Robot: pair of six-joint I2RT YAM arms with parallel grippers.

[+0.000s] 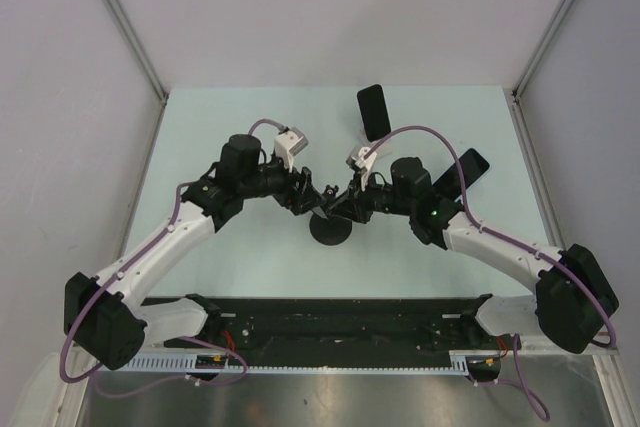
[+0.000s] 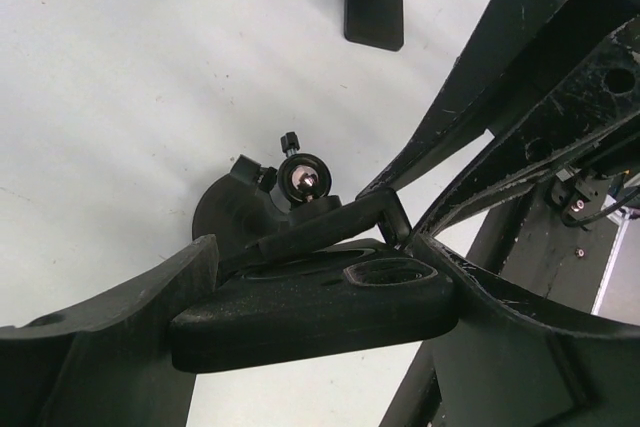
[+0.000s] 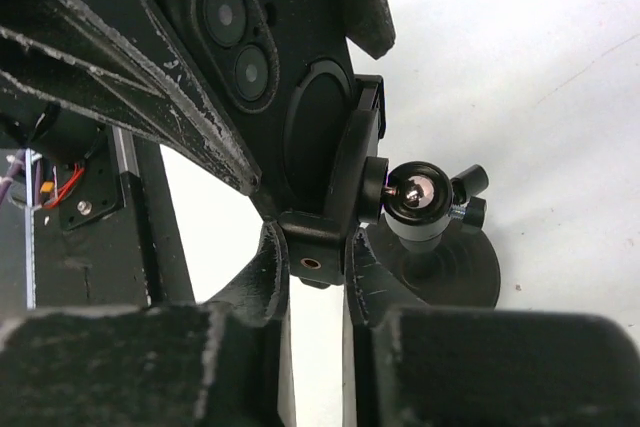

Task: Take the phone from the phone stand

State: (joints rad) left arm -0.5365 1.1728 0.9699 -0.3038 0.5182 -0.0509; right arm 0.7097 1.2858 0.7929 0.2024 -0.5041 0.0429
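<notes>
A polished metal ball joint (image 3: 415, 190) gleams on the matt black plastic phone stand (image 3: 450, 267); the phone (image 3: 310, 7) shows a matt black back and glossy camera lenses (image 3: 225, 12); the table (image 3: 540, 67) is smooth and pale.

Top cam looked steeply down from above the near edge, whole table (image 1: 230, 112) in frame. Wrist cams sat close-in, facing each other across the phone stand (image 1: 331, 230); both shared its ball joint (image 2: 303, 178) mid-frame.
</notes>
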